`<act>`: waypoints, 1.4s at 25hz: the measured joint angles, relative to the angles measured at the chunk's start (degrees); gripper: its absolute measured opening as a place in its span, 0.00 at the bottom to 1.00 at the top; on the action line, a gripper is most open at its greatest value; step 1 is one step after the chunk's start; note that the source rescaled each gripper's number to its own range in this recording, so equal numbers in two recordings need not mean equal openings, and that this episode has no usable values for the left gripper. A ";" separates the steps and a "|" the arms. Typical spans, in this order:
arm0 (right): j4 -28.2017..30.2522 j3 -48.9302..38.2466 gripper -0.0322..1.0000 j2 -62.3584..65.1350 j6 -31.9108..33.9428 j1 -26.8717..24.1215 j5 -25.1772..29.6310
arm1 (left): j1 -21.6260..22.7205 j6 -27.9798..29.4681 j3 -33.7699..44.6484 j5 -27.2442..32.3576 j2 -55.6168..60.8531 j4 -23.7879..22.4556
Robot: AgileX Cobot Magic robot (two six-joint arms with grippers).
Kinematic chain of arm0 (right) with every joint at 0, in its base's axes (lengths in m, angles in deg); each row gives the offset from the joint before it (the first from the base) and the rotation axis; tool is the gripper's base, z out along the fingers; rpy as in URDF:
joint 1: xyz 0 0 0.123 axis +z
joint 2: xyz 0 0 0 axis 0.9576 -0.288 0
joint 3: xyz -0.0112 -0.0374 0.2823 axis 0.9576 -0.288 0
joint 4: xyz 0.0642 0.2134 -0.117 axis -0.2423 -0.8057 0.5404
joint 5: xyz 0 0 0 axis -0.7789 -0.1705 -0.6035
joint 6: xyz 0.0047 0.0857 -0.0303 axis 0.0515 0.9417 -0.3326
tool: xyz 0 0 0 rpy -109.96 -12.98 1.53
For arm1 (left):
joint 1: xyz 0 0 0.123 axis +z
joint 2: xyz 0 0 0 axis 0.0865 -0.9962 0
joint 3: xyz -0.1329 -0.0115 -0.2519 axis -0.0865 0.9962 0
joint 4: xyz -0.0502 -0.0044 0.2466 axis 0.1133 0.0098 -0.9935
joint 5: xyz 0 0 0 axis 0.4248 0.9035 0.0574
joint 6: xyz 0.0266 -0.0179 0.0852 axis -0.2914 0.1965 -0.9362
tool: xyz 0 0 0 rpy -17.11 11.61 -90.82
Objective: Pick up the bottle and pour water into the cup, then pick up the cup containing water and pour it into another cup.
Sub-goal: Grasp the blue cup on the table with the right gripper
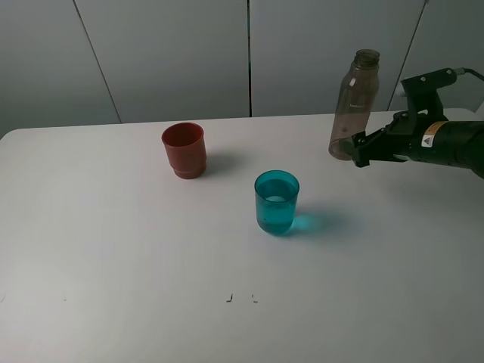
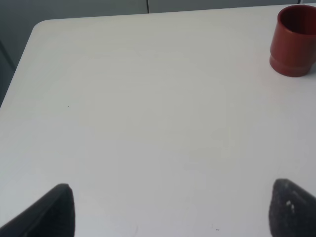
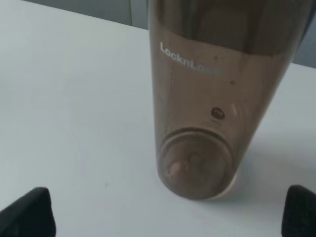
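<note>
Exterior high view: the teal cup, water in it, stands upright. Behind it, on the right arm's side, the right gripper gapes wide about the foot of the upright bottle, clamping nothing. The red cup stands behind-left of the teal cup. The left gripper, wide and empty, seems farther off.

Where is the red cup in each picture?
Exterior high: the red cup stands on the white table, left of the teal cup.
Left wrist: the red cup sits partly cut off, beyond the left tool.
Right wrist: not in it; only the bottle.
Shared landmark: the table's far edge.
</note>
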 joint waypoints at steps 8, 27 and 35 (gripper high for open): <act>0.00 -7.93 1.00 14.52 2.36 3.24 16.65 | 0.00 0.00 0.00 0.00 0.00 0.00; 14.97 -13.11 1.00 17.28 4.68 11.88 5.29 | 0.00 0.00 0.00 0.00 0.00 0.00; 15.56 -15.44 1.00 13.45 7.75 11.88 -9.06 | 0.00 0.00 0.00 0.00 0.00 0.00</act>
